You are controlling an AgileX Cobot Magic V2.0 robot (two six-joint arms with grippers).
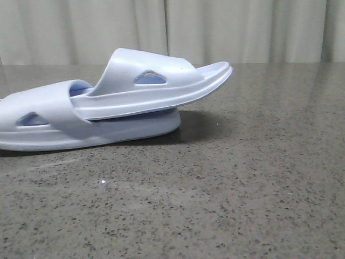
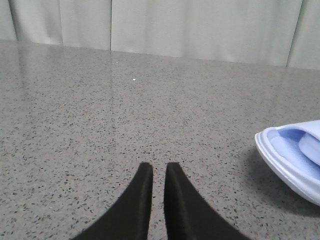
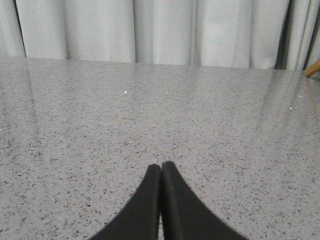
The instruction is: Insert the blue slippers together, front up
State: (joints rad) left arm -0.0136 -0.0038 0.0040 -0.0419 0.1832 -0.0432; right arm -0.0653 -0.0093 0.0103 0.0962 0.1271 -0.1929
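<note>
Two pale blue slippers lie nested on the grey speckled table [image 1: 215, 205] in the front view. The lower slipper [image 1: 43, 116] lies flat at the left. The upper slipper [image 1: 161, 81] is pushed under the lower one's strap and tilts up to the right, its end off the table. One slipper end shows in the left wrist view [image 2: 295, 160]. My left gripper [image 2: 159, 170] is empty, its fingers a narrow gap apart, left of that end and apart from it. My right gripper [image 3: 161, 167] is shut on nothing over bare table. Neither gripper shows in the front view.
A pale curtain [image 1: 215, 27] hangs behind the table's far edge. A small wooden corner [image 3: 312, 70] shows at the far right in the right wrist view.
</note>
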